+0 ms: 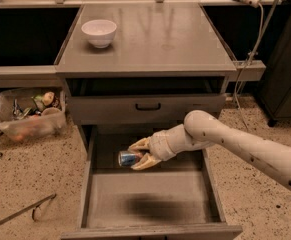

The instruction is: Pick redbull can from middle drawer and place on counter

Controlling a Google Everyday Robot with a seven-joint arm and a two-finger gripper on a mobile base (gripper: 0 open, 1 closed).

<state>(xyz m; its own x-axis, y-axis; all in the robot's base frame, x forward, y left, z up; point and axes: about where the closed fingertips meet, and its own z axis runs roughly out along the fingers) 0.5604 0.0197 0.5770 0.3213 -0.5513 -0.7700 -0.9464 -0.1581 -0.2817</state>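
We see redbull can lying on side, near back of open middle drawer. Gripper down in drawer, 2 fingers pinching can, 1 each side.

We think can light, hard, smooth, a bit slippery. Too hard a squeeze may dent it. Best hold: round middle of body.

Closed drawer front sits up behind can. We think can can go straight up.

Counter has white bowl near far corner, room beside it. Plastic bin on floor, well apart.
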